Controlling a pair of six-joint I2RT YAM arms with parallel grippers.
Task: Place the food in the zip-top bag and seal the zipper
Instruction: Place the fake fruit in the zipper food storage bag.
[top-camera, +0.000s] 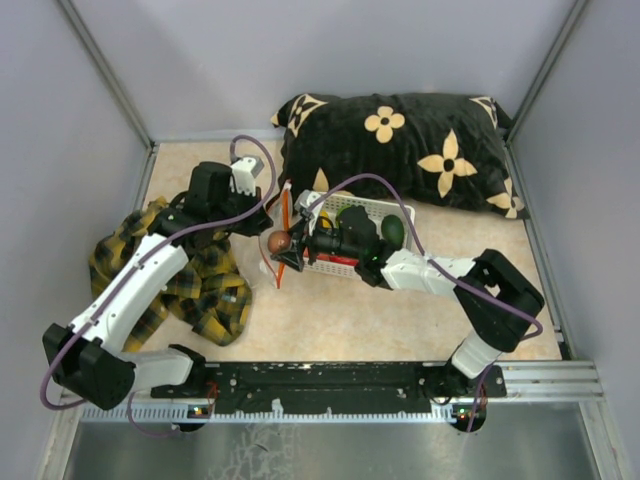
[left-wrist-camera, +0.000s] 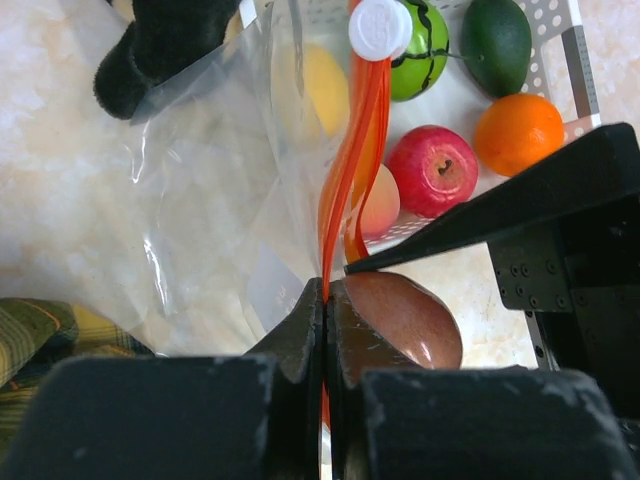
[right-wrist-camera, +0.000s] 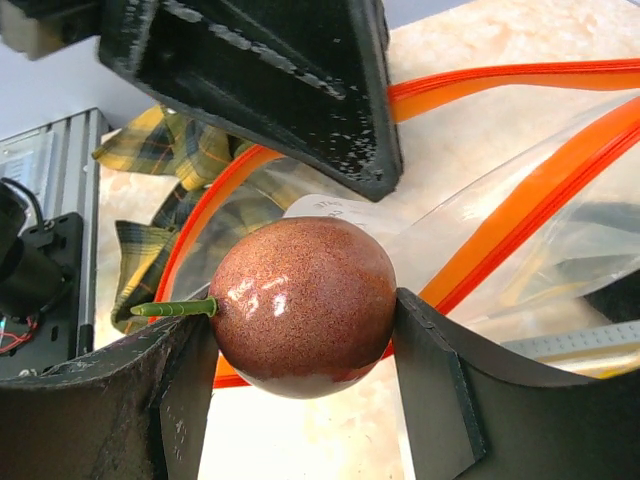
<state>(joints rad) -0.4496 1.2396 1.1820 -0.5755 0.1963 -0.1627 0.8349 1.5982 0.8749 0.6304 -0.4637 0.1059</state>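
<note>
From above, the brown fruit (top-camera: 278, 242) sits between the right jaws, just left of the white basket (top-camera: 372, 204) and against the red-orange zipper (top-camera: 285, 212). The zipper runs up and down between the two arms. The left jaws meet it from the left, above a plaid cloth (top-camera: 200, 285) on the table (top-camera: 400, 315). A dark green fruit (top-camera: 393, 230) lies in the basket, and a black flowered pillow (top-camera: 400, 140) lies behind it. In the left wrist view, the left jaws are pressed together on the zipper (left-wrist-camera: 345, 190), which rises from them as two strips to a white slider (left-wrist-camera: 380, 28). The clear bag (left-wrist-camera: 210, 230) spreads out to the left. The brown fruit (left-wrist-camera: 400, 315) lies just right of the closed jaws, touching the strip. Beyond it the peach (left-wrist-camera: 375, 205), red (left-wrist-camera: 432, 170), orange (left-wrist-camera: 518, 130), dark green (left-wrist-camera: 497, 42) and striped green (left-wrist-camera: 420, 40) fruits lie in the basket (left-wrist-camera: 555, 30). A yellow fruit (left-wrist-camera: 320, 90) shows through the film; I cannot tell whether it is inside the bag. In the right wrist view, the right jaws stand well apart, clamped on the brown fruit (right-wrist-camera: 300, 300), one finger (right-wrist-camera: 430, 390) on each side and its green stem pointing left. The zipper (right-wrist-camera: 500, 240) curves open behind the fruit at the bag (right-wrist-camera: 560, 230) mouth.
</note>
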